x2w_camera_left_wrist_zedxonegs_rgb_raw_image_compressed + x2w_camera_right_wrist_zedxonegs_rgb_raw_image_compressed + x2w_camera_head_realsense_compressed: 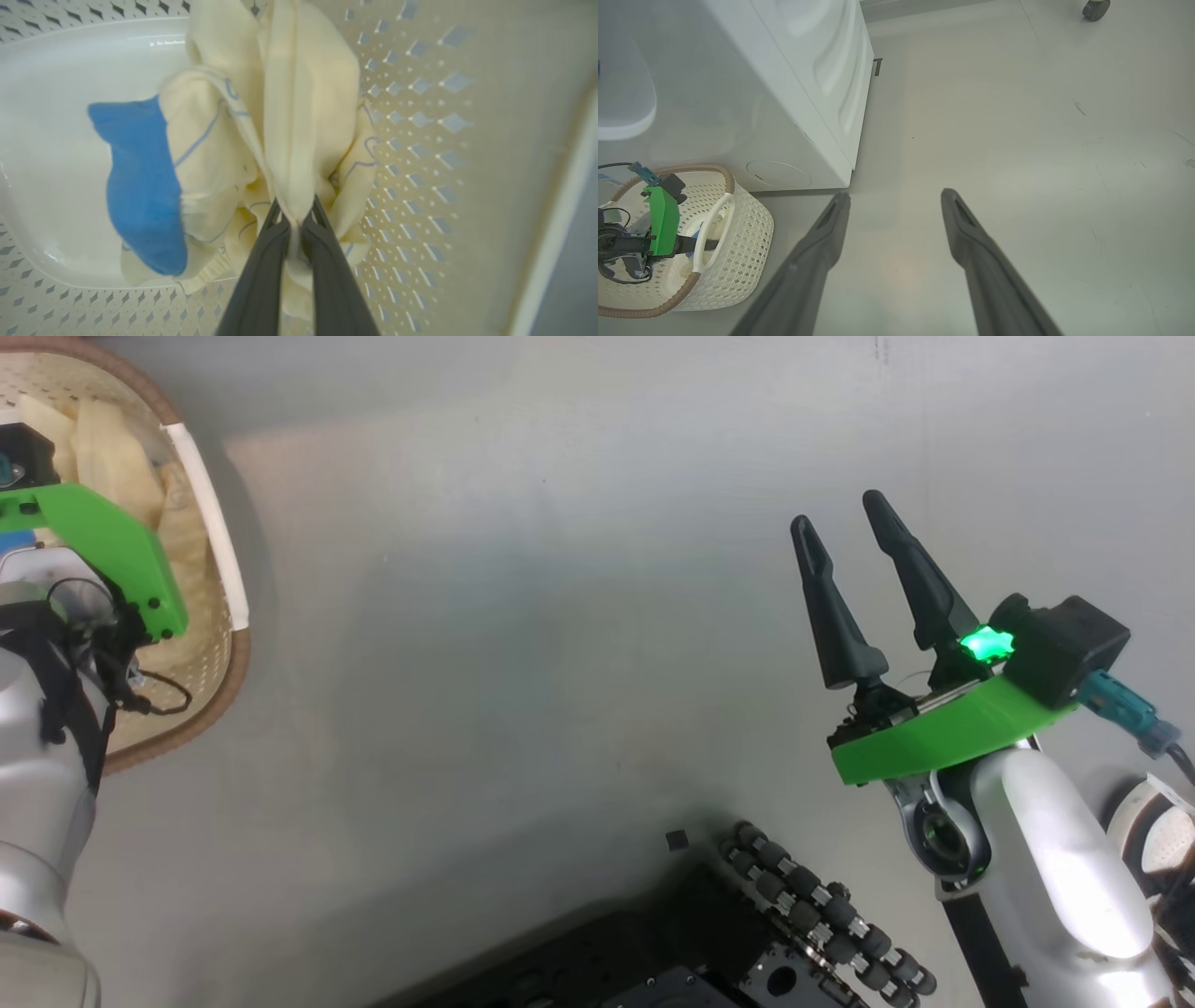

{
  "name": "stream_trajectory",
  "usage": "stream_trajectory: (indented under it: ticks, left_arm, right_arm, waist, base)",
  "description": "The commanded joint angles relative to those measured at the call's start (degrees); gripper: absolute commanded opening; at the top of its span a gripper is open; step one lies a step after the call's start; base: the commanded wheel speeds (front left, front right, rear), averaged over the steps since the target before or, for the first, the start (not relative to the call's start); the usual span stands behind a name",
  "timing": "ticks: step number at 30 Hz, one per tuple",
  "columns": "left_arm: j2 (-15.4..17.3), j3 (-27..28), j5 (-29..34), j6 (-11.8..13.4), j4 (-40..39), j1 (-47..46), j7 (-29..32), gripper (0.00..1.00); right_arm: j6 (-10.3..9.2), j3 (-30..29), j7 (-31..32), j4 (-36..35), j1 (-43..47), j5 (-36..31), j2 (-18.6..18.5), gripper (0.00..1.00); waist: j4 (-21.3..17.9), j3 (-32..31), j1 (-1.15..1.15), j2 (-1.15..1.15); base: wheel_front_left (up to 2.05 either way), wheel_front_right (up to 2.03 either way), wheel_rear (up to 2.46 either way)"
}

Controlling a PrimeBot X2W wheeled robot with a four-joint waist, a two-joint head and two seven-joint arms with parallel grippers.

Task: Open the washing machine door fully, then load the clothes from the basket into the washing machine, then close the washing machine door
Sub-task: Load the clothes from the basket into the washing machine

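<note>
Pinching just one thin fold of the soft cream-yellow clothes point(303, 116) in the perforated cream plastic basket point(420, 140), the dark two-fingered left gripper point(293, 210) may lose the bundle on lifting, while the right gripper point(837, 511) hangs spread, empty.

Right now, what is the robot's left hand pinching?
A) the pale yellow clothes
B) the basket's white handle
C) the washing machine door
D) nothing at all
A: in the left wrist view, the left hand has its two dark fingers shut on a fold of the clothes down inside the basket.
</note>
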Motion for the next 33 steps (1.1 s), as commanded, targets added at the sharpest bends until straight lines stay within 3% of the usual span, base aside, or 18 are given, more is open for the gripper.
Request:
stream_trajectory:
  ticks: [1,20,33]
  left_arm:
    - [1.40,1.05,-0.46,0.14,-0.36,-0.18,-0.77,0.00]
    - [1.96,0.54,-4.50,0.03,-3.23,4.78,-8.82,0.00]
    - [5.21,-1.96,-7.76,0.03,-7.42,10.72,-18.48,0.00]
  right_arm:
    - [-0.16,0.75,-0.37,-1.22,1.41,-0.47,-0.22,1.00]
    - [-0.16,1.05,-0.37,1.97,-3.53,-2.18,-0.22,1.00]
    - [-0.16,-0.30,-0.37,3.57,-2.33,-2.91,-0.22,1.00]
  waist:
    - [0.19,-0.26,0.00,0.00]
    - [3.98,-5.69,0.00,0.00]
    - [6.11,-11.59,0.00,0.00]
  base:
    - [0.00,0.00,0.00]
    - [0.00,0.00,0.00]
    - [0.00,0.00,0.00]
